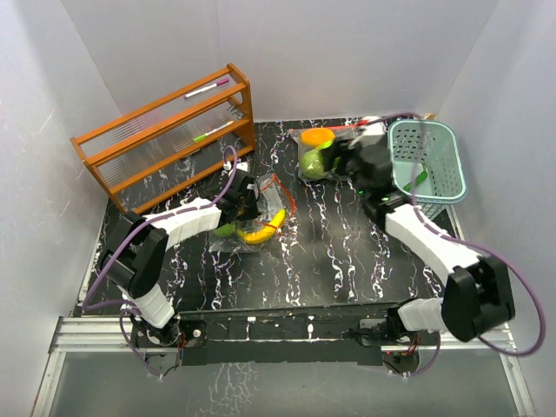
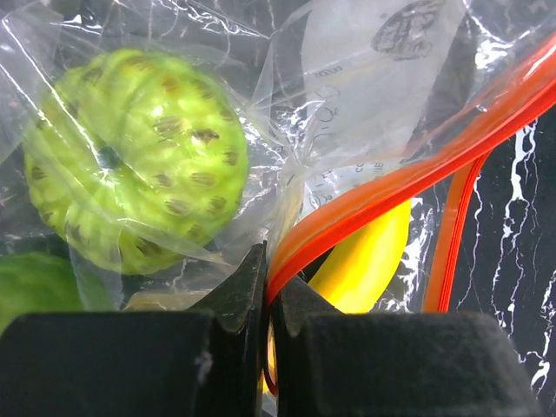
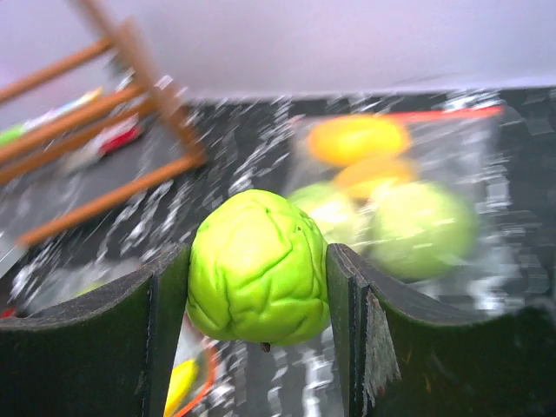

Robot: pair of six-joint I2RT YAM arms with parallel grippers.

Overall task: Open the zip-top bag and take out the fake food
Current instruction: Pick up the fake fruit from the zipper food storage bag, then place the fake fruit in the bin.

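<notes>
Where the left gripper [image 2: 267, 291] sits, nearest the bases, its jaws are clenched on the orange zip strip [image 2: 417, 178] of the near zip-top bag [image 1: 252, 228]. The strip runs diagonally up and to the right, away from the fingers. Whether the mouth is fully open cannot be told. Inside that bag a yellow banana [image 2: 365, 261] lies right under the strip, with a bumpy green ball [image 2: 130, 169] to its left. Farther out, the right gripper [image 3: 258, 261] grasps the pale-green cabbage-like ball [image 3: 258, 300], squeezed from both sides. Behind it lies a second bag [image 1: 314, 149] holding orange-yellow pieces [image 3: 356, 139] and green ones, all blurred. The teal basket [image 1: 434, 187] stands just right of the right gripper, so that arm is the nearer one. It is likely the ball's drop spot, a short swing rightward.
</notes>
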